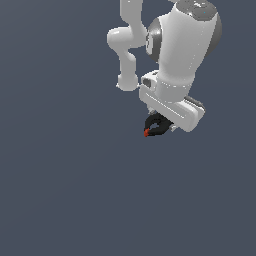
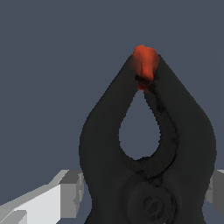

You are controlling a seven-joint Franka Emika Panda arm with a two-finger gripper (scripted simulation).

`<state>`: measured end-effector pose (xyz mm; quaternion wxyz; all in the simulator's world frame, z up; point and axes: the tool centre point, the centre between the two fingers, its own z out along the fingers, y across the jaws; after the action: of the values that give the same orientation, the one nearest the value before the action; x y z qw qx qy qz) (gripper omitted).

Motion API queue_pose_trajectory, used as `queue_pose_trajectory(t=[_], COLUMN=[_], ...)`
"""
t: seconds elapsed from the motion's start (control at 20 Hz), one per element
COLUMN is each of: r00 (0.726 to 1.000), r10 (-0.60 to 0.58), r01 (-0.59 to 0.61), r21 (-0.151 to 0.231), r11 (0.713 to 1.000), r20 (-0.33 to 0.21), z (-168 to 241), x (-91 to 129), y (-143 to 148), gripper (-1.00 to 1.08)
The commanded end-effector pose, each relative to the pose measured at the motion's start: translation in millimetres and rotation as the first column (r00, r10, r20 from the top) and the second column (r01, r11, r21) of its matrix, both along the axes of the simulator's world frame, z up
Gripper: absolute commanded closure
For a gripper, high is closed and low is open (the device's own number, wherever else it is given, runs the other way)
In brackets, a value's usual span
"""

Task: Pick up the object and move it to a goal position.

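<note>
White arm [image 1: 175, 45] reaching down from the upper part of the exterior view, wrist block angled toward 5 o'clock. Small black clamp [image 1: 156, 125] tucked under the gripper [image 1: 162, 125], at roughly 7 o'clock from the white hand body, red-orange tip [image 1: 146, 132] poking out toward the exterior view's left. Plain dark blue-grey surface [image 1: 60, 190] all around; cannot tell whether the clamp touches it or hangs clear. In the wrist view, clamp [image 2: 148, 166] fills most of the picture, two black arms closing to the red-orange tip [image 2: 144, 63] at 12 o'clock, teardrop gap between them. Grey-white fingers [image 2: 72, 192] seen flanking the clamp body on both sides, pinching it.
</note>
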<state>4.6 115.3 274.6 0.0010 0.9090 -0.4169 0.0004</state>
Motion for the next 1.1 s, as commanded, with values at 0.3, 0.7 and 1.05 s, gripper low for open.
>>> queue_pose_trajectory(t=[0.3, 0.7, 1.05], r00=[1.0, 1.0, 1.0], r10=[0.0, 0.001, 0.002], r01=[0.0, -0.001, -0.002], r21=[0.0, 0.001, 0.001], r11=[1.0, 1.0, 1.0], r20=[0.001, 0.001, 0.0], z=[84, 142, 181], x=[12, 22, 29], y=[19, 33, 42], gripper=[1.08, 1.08, 1.08])
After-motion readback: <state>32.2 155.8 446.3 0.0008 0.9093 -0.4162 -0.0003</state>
